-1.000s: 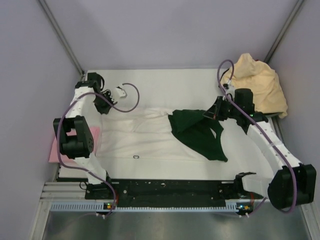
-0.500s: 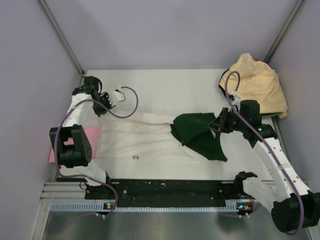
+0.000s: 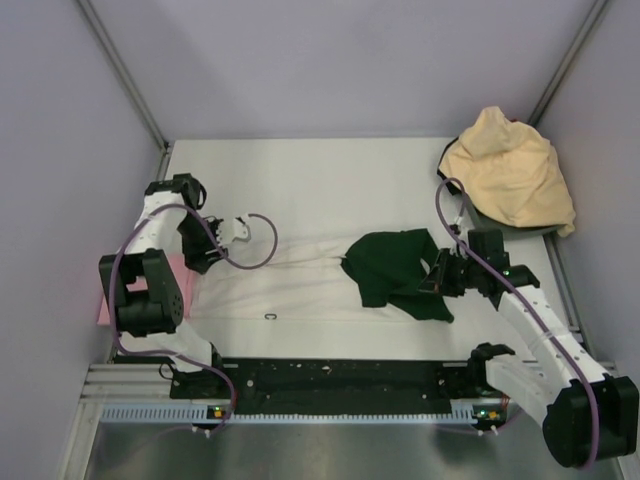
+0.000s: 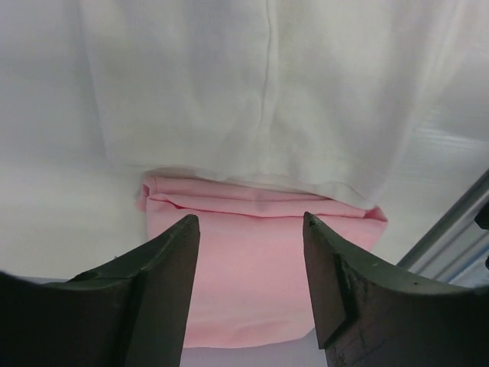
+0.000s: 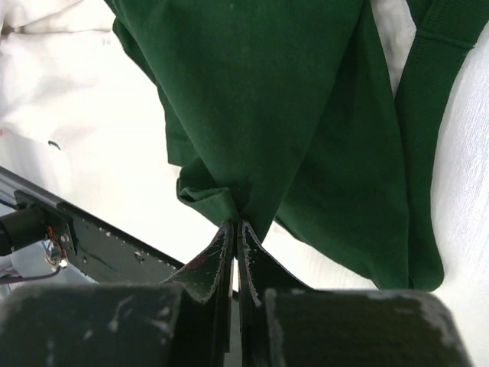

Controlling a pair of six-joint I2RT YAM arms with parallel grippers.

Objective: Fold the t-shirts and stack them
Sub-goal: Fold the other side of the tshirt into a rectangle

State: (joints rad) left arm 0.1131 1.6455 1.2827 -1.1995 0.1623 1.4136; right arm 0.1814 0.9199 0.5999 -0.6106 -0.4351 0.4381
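A white t-shirt [image 3: 290, 275] lies spread flat across the middle of the table, and its hem [image 4: 267, 115] overlaps a folded pink t-shirt [image 4: 252, 283] at the left edge [image 3: 106, 300]. My left gripper [image 3: 203, 254] hovers over that overlap, open [image 4: 248, 229], with nothing between its fingers. Dark green cloth [image 3: 395, 270] lies bunched on the white shirt's right part. My right gripper [image 3: 437, 278] is shut on a pinched fold of this green cloth [image 5: 252, 115], its fingertips [image 5: 237, 225] pressed together. A pale yellow-tan t-shirt [image 3: 512, 175] sits crumpled at the back right corner.
A black rail [image 3: 340, 380] runs along the near table edge between the arm bases. Purple-grey walls and slanted metal posts [image 3: 120, 70] close in the sides and back. A small dark loop [image 3: 271, 317] lies at the white shirt's near hem.
The left gripper opened, let go of the white shirt's left edge and dropped nearer, over the pink shirt. The right gripper pulled the green cloth toward the near side.
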